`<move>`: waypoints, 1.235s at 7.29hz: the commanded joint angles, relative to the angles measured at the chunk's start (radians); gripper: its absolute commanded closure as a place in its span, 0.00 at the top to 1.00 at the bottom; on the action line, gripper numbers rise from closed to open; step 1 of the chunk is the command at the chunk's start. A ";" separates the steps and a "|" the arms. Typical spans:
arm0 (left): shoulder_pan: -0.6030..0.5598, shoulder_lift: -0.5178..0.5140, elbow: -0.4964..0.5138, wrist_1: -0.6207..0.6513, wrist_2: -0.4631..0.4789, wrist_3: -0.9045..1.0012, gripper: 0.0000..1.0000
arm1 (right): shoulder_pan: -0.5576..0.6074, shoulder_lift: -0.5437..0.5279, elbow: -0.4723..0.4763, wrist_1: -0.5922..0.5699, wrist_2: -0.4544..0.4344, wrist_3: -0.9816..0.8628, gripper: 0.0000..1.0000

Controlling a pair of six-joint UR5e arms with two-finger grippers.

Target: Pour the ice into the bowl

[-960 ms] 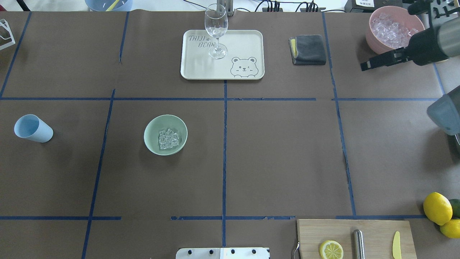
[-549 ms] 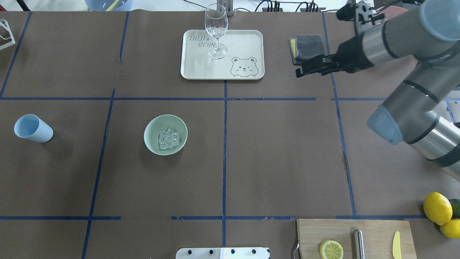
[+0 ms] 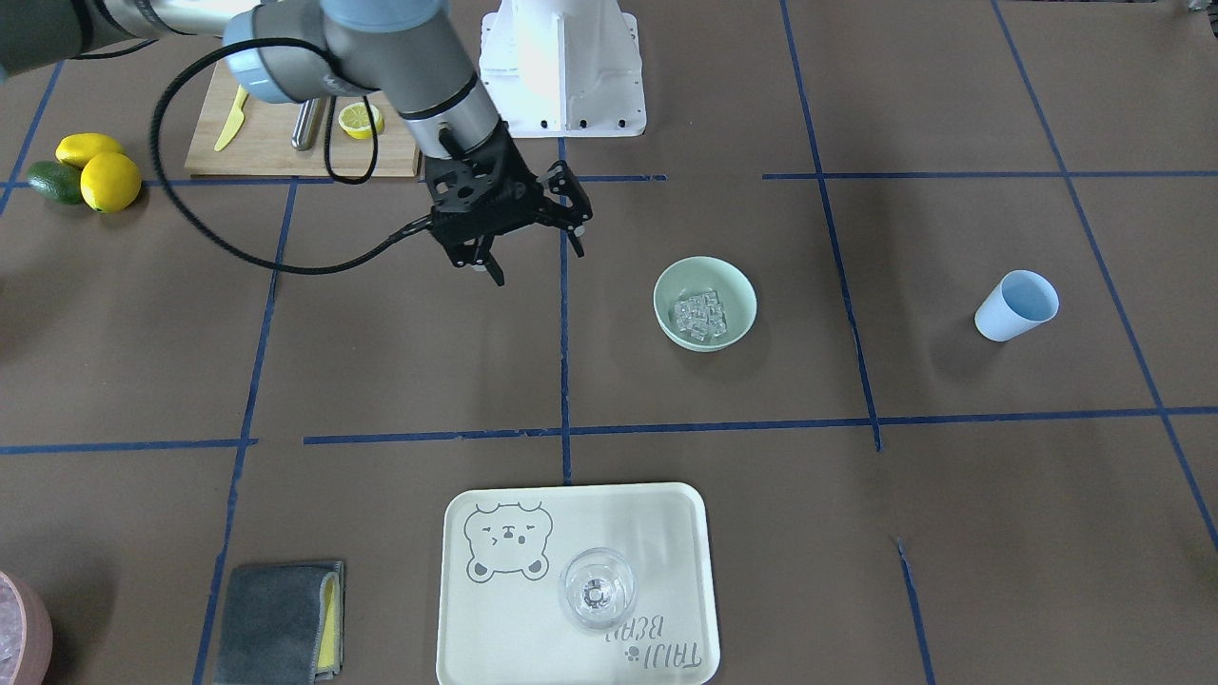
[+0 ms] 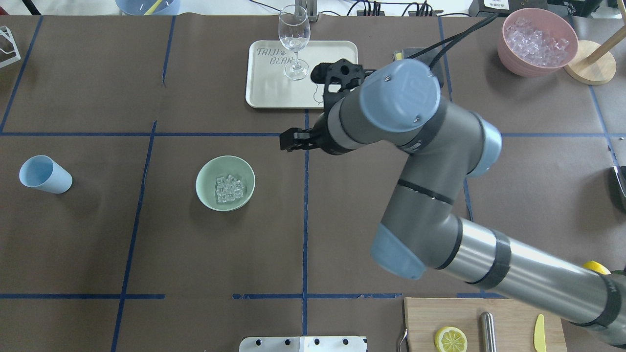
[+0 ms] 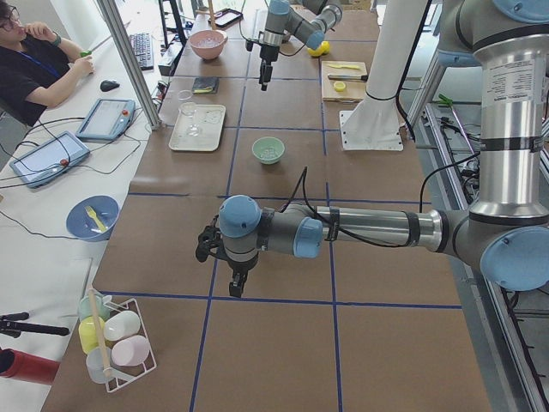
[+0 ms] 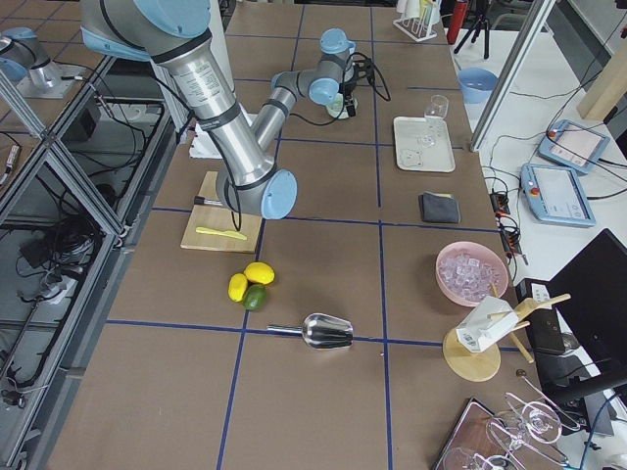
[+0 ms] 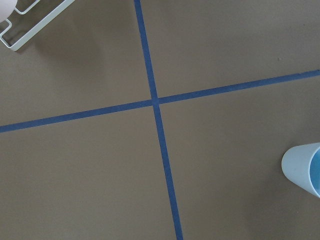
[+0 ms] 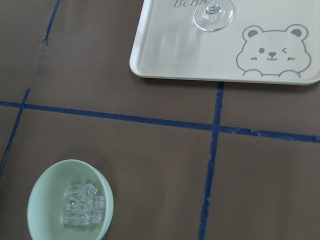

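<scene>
The pale mint-green bowl (image 4: 205,178) stands left of the table's middle and holds a small heap of clear ice cubes (image 4: 229,188). Both also show in the front view, bowl (image 3: 735,288) and ice (image 3: 700,315), and in the right wrist view, bowl (image 8: 45,200) and ice (image 8: 83,204). My right gripper (image 3: 539,264) is open and empty. It (image 4: 292,142) hovers over the centre tape line, just right of and beyond the bowl. The light blue cup (image 4: 45,174) stands far left. My left gripper (image 5: 236,283) shows only from the side, so I cannot tell whether it is open.
A wine glass (image 4: 294,41) stands on a cream bear tray (image 4: 266,83) at the back. A pink container of ice (image 4: 537,41) sits back right. A folded grey cloth (image 3: 276,620), a cutting board (image 4: 508,322) and lemons (image 3: 95,171) are also on the table.
My right arm has swept left from beside the pink container to the table's middle, near the bowl. Bowl, ice and cup have not moved.
</scene>
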 commanded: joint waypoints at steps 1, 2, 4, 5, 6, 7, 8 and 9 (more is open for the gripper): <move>0.000 -0.003 -0.005 0.000 -0.002 0.002 1.00 | -0.123 0.201 -0.255 -0.017 -0.154 0.097 0.98; 0.000 -0.003 -0.007 0.000 -0.004 0.000 1.00 | -0.153 0.275 -0.387 -0.014 -0.200 0.100 0.98; 0.000 -0.004 -0.004 -0.001 -0.004 0.000 1.00 | -0.161 0.290 -0.461 -0.010 -0.216 0.100 0.90; 0.000 -0.004 -0.005 -0.001 -0.004 0.000 1.00 | -0.161 0.288 -0.471 -0.008 -0.216 0.100 0.87; 0.002 -0.006 -0.002 -0.003 -0.004 0.000 1.00 | -0.161 0.290 -0.485 -0.007 -0.216 0.105 0.75; 0.002 -0.007 0.001 -0.004 -0.004 0.000 1.00 | -0.161 0.290 -0.497 -0.007 -0.214 0.109 0.38; 0.002 -0.007 0.001 -0.006 -0.004 0.000 1.00 | -0.161 0.294 -0.497 -0.005 -0.208 0.119 0.10; 0.002 -0.009 0.001 -0.006 -0.004 0.000 1.00 | -0.161 0.308 -0.497 -0.007 -0.201 0.148 0.00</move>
